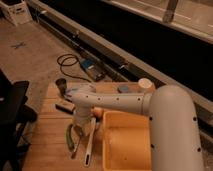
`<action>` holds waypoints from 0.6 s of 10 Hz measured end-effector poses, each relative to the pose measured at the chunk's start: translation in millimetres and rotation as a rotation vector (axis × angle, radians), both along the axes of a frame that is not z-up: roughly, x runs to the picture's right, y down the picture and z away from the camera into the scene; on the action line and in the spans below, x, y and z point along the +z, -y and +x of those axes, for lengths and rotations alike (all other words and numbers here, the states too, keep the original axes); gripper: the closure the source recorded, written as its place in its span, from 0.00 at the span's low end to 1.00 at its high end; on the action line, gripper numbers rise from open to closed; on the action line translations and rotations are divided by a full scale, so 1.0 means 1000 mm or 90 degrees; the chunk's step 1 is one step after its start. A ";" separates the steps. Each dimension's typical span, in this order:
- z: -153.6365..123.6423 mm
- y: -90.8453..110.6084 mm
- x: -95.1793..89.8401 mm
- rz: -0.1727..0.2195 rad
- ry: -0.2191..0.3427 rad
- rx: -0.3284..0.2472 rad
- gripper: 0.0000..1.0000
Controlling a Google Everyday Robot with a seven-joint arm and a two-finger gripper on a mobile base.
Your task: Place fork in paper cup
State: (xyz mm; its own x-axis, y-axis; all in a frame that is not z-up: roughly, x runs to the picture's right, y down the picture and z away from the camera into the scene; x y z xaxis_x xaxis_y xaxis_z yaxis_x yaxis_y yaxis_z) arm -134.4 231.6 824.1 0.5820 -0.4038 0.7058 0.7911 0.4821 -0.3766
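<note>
The paper cup (146, 84) is white and round and stands at the far edge of the wooden table (50, 140), right of centre. My gripper (82, 121) hangs from the white arm (115, 102) over the middle left of the table, just above a green vegetable (70, 136) and a long white-handled utensil (90, 145). A slim pale piece that looks like the fork (77, 145) lies between those two, partly hidden under the gripper. The gripper is far to the left of the paper cup.
A yellow bin (125, 145) fills the table's front right. A small dark cup (61, 84) stands at the back left, a dark flat object (65, 106) beside the arm, a blue object (123, 89) near the paper cup. A black chair (12, 107) is left of the table.
</note>
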 end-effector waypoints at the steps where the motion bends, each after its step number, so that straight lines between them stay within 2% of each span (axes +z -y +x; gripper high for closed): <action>1: 0.000 -0.001 0.002 0.004 -0.003 0.000 0.50; 5: 0.002 0.002 0.000 0.006 -0.007 -0.005 0.91; 6: 0.003 0.002 0.000 0.006 -0.007 -0.006 0.98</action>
